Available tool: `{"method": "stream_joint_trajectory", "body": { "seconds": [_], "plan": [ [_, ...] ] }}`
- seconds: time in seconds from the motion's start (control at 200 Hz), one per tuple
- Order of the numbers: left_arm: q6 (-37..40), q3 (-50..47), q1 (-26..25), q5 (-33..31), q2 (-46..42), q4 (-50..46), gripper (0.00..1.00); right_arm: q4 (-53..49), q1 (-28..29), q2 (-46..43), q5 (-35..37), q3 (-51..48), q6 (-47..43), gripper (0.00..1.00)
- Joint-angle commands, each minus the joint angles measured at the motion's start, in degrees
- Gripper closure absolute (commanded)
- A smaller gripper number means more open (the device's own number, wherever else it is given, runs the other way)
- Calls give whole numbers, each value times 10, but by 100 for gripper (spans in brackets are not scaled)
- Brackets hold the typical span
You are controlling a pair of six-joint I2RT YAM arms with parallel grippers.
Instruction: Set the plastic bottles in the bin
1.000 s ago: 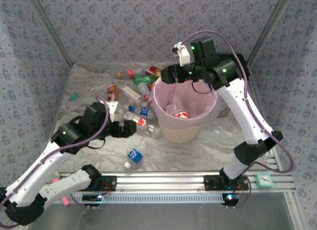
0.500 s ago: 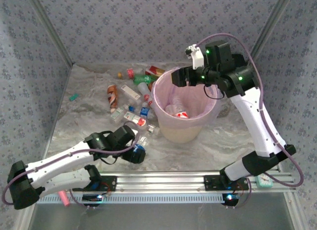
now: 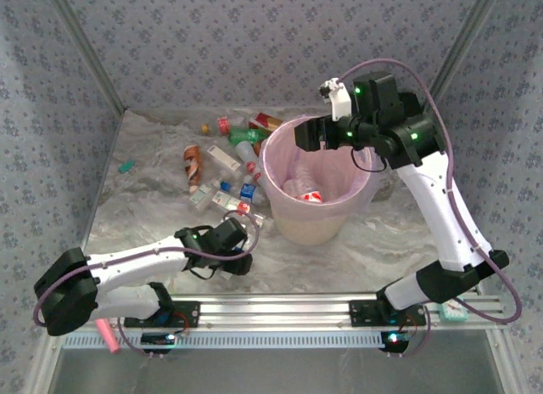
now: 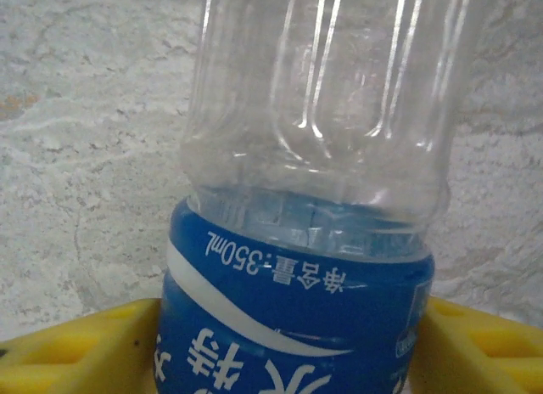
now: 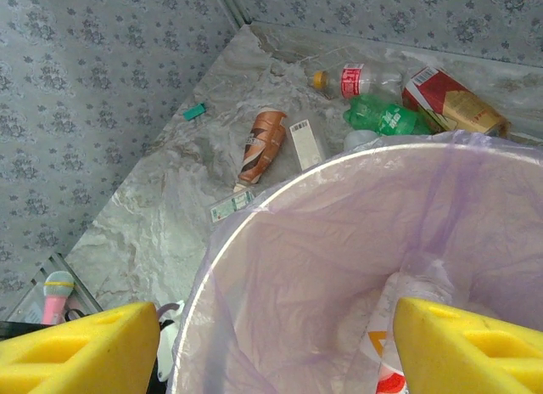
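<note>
From above, your left gripper (image 3: 231, 245) sits low over the table (image 3: 153, 216) near its front edge, left of the bin (image 3: 318, 228). You cannot tell from here how its jaws stand. Your right gripper (image 3: 303, 137) hangs over the bin's far rim. A red-labelled bottle (image 3: 303, 190) lies inside the bin. More plastic bottles (image 3: 231, 199) lie scattered on the table just left of the bin. An orange-brown bottle (image 3: 193, 163) and a green bottle (image 3: 246, 136) lie nearer the far edge.

On your left wrist camera, the left gripper (image 4: 288, 351) is closing around a clear blue-labelled bottle (image 4: 314, 156). Its yellow pads (image 4: 76, 351) close in on the label from both sides, with the marbled table behind. You cannot tell whether the bottle rests on the table.

On your right wrist camera, the right gripper (image 5: 276, 343) has its jaws wide apart with nothing between them, above the pink-lined bin (image 5: 280, 267). Beyond the rim, toward the table's far edge, lie the orange-brown bottle (image 5: 263, 143), the green bottle (image 5: 386, 118), an orange-capped bottle (image 5: 352, 80) and a red carton (image 5: 454, 101).
</note>
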Motion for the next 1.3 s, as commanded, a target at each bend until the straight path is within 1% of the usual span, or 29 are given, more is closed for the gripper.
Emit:
{"method": "stream_joint_trajectory", "body": {
  "seconds": [0.0, 0.075, 0.18, 0.32, 0.39, 0.46, 0.56, 0.63, 0.74, 0.85, 0.949, 1.024, 1.084, 1.114, 1.159, 1.219, 1.264, 1.294],
  "plan": [
    [-7, -1, 7, -18, -3, 1, 37, -6, -4, -16, 2, -5, -2, 25],
    [-11, 6, 10, -28, -23, -12, 43, -3, -4, -14, -10, -7, -1, 25],
    [-15, 22, 32, -41, -74, -47, 44, 10, -3, -12, -51, -10, 4, 25],
    [-14, 95, 76, -100, -169, -109, 46, 33, 11, -1, -94, -4, 20, 25],
    [0, 141, 97, -123, -202, -94, 46, 49, 27, 10, -102, 5, 28, 23],
    [22, 178, 116, -110, -215, -44, 48, 69, 43, 26, -117, 14, 41, 19],
    [55, 227, 135, -54, -203, 28, 49, 84, 64, 58, -138, 41, 44, 14],
    [70, 260, 143, -19, -179, 59, 49, 91, 80, 80, -148, 63, 45, 12],
    [89, 307, 145, 8, -138, 84, 50, 103, 99, 114, -166, 89, 55, 12],
    [101, 333, 145, 45, -104, 116, 50, 105, 115, 144, -182, 112, 54, 12],
    [112, 358, 146, 72, -75, 119, 50, 108, 121, 159, -184, 121, 53, 13],
    [113, 370, 147, 75, -65, 121, 50, 106, 118, 163, -179, 124, 54, 17],
    [114, 375, 149, 76, -62, 125, 50, 107, 114, 162, -178, 122, 55, 23],
    [115, 376, 150, 80, -61, 128, 50, 108, 113, 162, -176, 121, 55, 25],
    [117, 379, 151, 88, -58, 133, 50, 108, 111, 162, -166, 120, 55, 25],
    [116, 383, 152, 94, -55, 138, 50, 103, 107, 167, -150, 120, 55, 22],
    [116, 386, 152, 98, -52, 140, 50, 103, 102, 168, -151, 119, 56, 22],
    [115, 388, 152, 99, -50, 138, 50, 106, 100, 169, -155, 117, 57, 24]
  ]
}}
